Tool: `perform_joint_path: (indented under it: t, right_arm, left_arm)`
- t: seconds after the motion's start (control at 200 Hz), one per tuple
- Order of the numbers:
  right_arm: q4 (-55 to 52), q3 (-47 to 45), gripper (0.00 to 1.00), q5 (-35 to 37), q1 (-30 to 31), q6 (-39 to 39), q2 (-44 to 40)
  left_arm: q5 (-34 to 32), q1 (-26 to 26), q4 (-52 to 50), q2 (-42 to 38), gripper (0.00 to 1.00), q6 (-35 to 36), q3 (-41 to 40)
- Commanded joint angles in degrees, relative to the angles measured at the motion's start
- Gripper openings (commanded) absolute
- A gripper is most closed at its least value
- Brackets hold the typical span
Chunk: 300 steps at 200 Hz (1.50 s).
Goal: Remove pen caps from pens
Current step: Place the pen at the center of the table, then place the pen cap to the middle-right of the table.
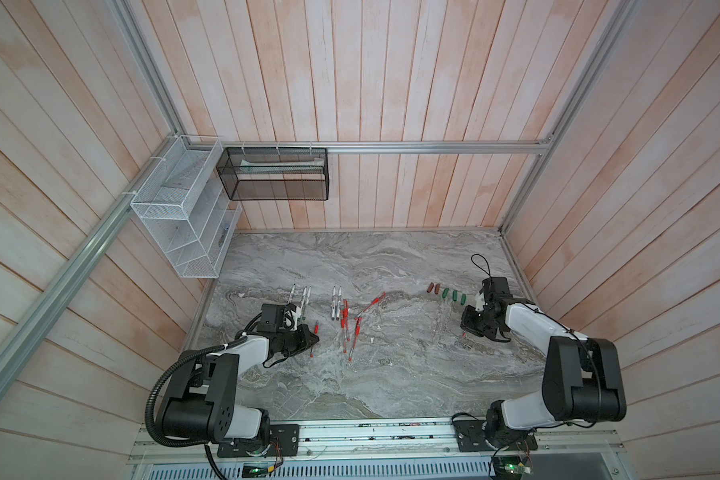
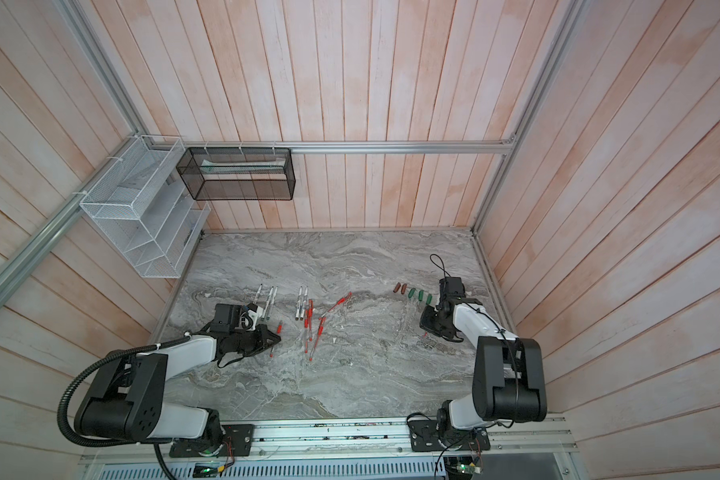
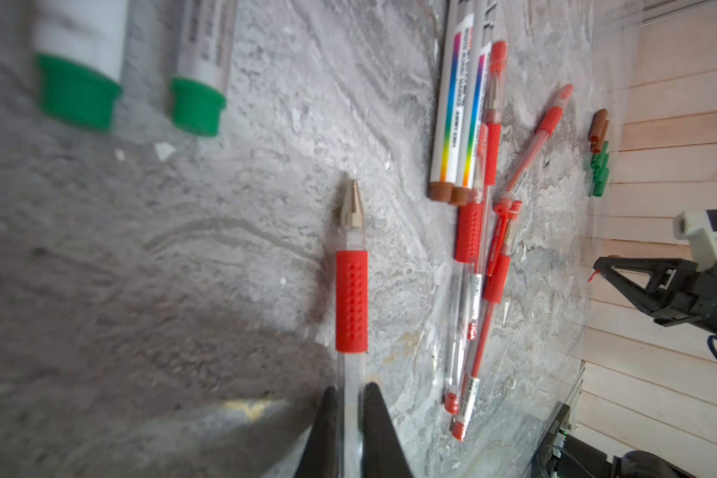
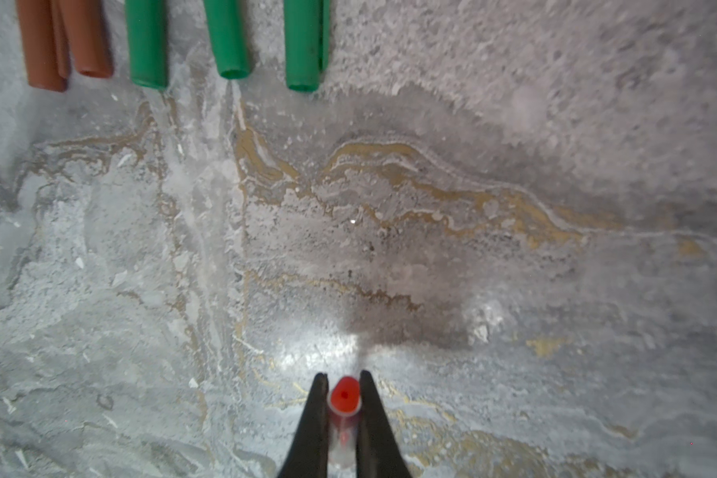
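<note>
Pen caps [image 1: 454,296]: two brown, three green

Five markers [image 1: 333,303], three at ten o'clock and two near centre; two brown caps [image 1: 430,287] and three green caps [image 1: 454,295] at two o'clock; red pens [image 3: 469,231] overlap, roughly five.

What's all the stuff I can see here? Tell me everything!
markers: five, white, left and middle of table
marker caps: five, two brown, three green, row near right arm
pens: several, clear with red, heaped mid-table; exact count unclear
held pen: one, clear with red grip, uncapped
red cap: one, off its pen
white basket: one, left wall
black basket: one, back wall
table: one, grey marble
left gripper: shut on held pen
right gripper: shut on red cap
</note>
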Motion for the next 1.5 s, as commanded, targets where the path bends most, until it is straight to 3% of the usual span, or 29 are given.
perform_joint_path:
  t: [0.0, 0.125, 0.43, 0.74, 0.95, 1.16, 1.285, 1.495]
  right_arm:
    - [0.28, 1.57, 0.00, 1.15, -0.29, -1.31, 2.03]
    - [1.05, 1.68, 0.00, 0.88, -0.34, -1.59, 3.23]
    - [1.79, 1.98, 0.03, 2.17, -0.29, -2.03, 4.57]
    - [1.21, 3.26, 0.20, 1.80, -0.30, -1.99, 5.30]
    - [0.71, 3.50, 0.27, 2.12, -0.28, -1.90, 3.24]
    - [-2.41, 6.25, 0.31, 3.05, 0.46, -0.74, -2.02]
    - [-2.38, 8.24, 0.32, 4.10, 3.46, 3.30, -5.71]
    - [3.59, 11.40, 0.33, 4.57, 13.84, 11.96, -3.55]
  left_arm:
    - [-0.87, 0.26, 0.12, 0.59, 0.11, -0.40, 1.10]
    - [-0.88, 0.31, 0.43, -0.01, 0.24, -0.35, 0.61]
    - [-1.15, 0.40, 0.10, -1.33, 0.42, -0.49, 0.64]
    - [-1.12, 0.79, 1.33, -7.33, 0.51, -0.20, 0.17]
    - [-1.11, 1.76, 2.69, -9.44, 0.59, 0.73, -0.04]
    - [-3.51, 2.48, 3.00, -14.56, 0.65, 6.10, 0.45]
    - [-1.81, 5.17, 2.82, -16.54, 0.67, 7.85, 1.27]
    - [-2.63, 9.68, 2.52, -20.04, 0.84, 12.31, 2.46]
